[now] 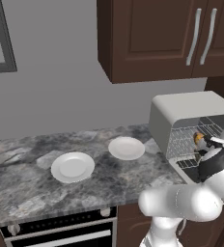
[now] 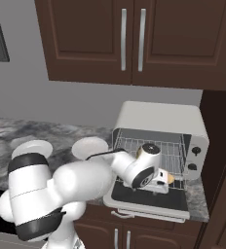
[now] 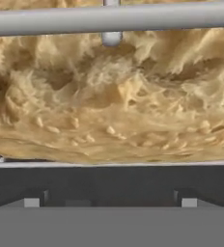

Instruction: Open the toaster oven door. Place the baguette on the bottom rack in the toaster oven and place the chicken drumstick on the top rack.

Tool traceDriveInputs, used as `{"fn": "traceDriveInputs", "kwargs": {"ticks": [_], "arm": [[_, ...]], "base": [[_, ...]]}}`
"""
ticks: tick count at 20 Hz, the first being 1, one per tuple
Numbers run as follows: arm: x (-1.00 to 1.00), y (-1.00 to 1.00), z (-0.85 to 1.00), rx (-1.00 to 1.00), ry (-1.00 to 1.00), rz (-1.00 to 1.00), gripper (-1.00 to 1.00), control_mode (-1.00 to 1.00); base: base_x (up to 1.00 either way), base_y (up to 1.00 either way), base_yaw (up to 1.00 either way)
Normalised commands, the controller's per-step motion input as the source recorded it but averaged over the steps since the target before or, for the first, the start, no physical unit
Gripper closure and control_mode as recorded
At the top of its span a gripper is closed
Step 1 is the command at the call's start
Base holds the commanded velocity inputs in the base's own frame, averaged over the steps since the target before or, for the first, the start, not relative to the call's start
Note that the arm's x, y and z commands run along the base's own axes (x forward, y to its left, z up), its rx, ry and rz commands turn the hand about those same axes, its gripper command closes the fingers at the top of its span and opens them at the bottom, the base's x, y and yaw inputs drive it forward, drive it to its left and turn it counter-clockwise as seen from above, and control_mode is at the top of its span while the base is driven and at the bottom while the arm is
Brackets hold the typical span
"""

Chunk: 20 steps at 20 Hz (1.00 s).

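Observation:
The toaster oven [image 1: 191, 108] stands on the right of the counter with its door [image 2: 149, 199] folded down flat. My gripper [image 3: 110, 202] reaches into the oven mouth, open, with nothing between its fingertips. Just beyond them lies the chicken drumstick [image 3: 109, 111], orange-brown and craggy, with a rack wire crossing in front of it. In the left base view the drumstick [image 1: 198, 138] sits at the level of the top rack [image 1: 184, 134], with the bottom rack [image 1: 185, 164] below it. The baguette is hidden.
Two white plates [image 1: 73, 167] [image 1: 126, 148] sit bare on the marble counter [image 1: 27, 178] left of the oven. Dark wood cabinets [image 2: 134, 39] hang above. A tall dark panel [image 2: 224, 160] stands close to the oven's right side.

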Motion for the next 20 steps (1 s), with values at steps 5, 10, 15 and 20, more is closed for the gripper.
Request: {"fn": "traceDriveInputs", "kwargs": {"ticks": [5, 10, 15, 20], "arm": [[0.09, 0.0, -0.05, 0.03, 0.0, 0.0, -1.0, -1.0], [0.13, 0.0, -0.08, 0.0, 0.0, 0.0, -1.0, -1.0], [0.23, 0.0, -0.12, 0.0, 0.0, 0.0, -1.0, -1.0], [0.17, 0.01, -0.1, 0.0, -0.02, 0.0, -1.0, -1.0]], "base": [[0.0, 0.0, 0.0], [0.0, 0.0, 0.0], [0.0, 0.0, 0.0], [0.0, 0.0, 0.0]]}}
